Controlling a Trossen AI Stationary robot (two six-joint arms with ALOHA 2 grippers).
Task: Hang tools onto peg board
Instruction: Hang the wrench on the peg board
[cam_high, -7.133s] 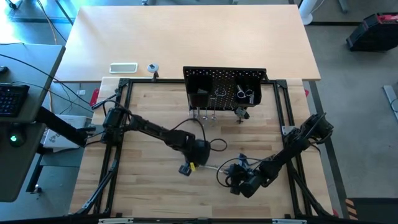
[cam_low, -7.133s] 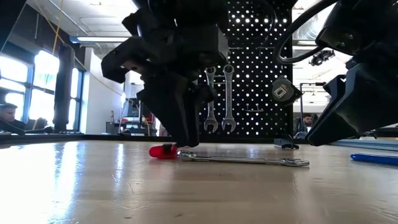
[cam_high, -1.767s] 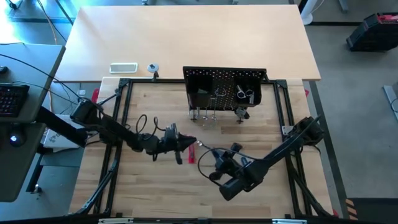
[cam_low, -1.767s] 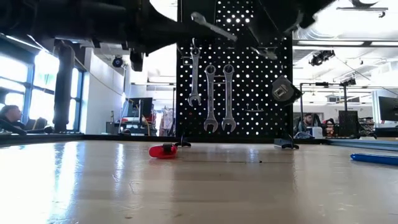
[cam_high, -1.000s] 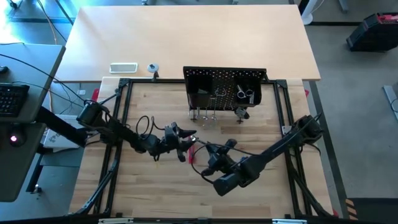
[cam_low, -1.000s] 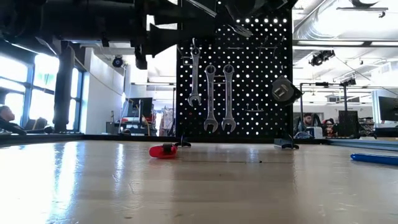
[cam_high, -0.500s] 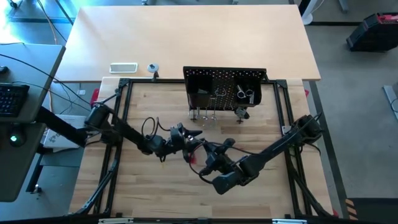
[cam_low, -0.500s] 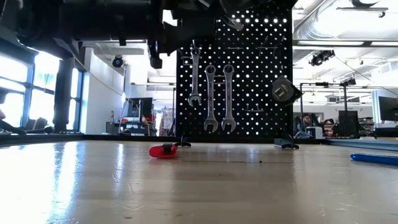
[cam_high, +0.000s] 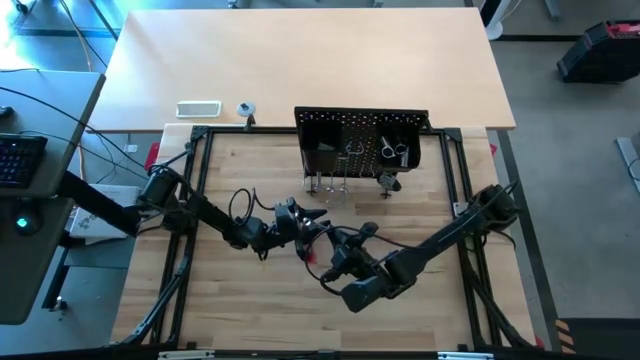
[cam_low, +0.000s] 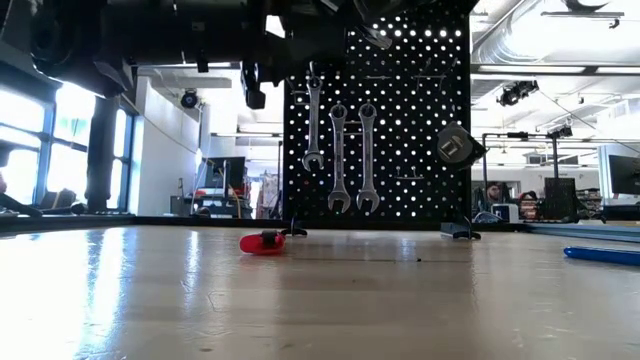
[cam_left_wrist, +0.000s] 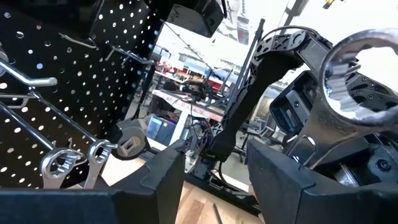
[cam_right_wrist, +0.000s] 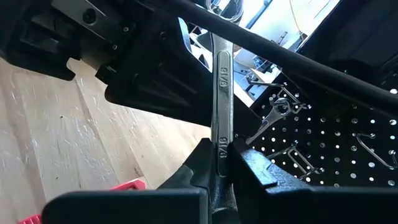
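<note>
Overhead, the two arms meet near the middle of the wooden tabletop (cam_high: 250, 320), in front of the peg board (cam_high: 360, 140), which stands upright at the far edge inside the black tubular frame (cam_high: 195, 180). Bare wood lies on the near side of both arms and between them and the board.

The right claw (cam_right_wrist: 222, 163) is clamped on the shank of a slim silver wrench (cam_right_wrist: 222, 93), which rises between its fingers toward the left arm's dark housing. In the left wrist view the ring end of that wrench (cam_left_wrist: 357, 87) fills the upper corner, just past the left claw (cam_left_wrist: 214, 168), whose fingers stand apart with a clear gap between them; they touch nothing that can be seen. In the high view the left claw (cam_high: 318, 222) and the right claw (cam_high: 345, 250) sit just beside each other.

Three wrenches (cam_low: 338, 145) hang side by side on the board, with a round dark tool (cam_low: 455, 146) hung to their right. A red-handled tool (cam_low: 258, 243) lies flat on the wood below the arms, and a blue-ended tool (cam_low: 602, 255) rests well apart at the tabletop's right edge.
</note>
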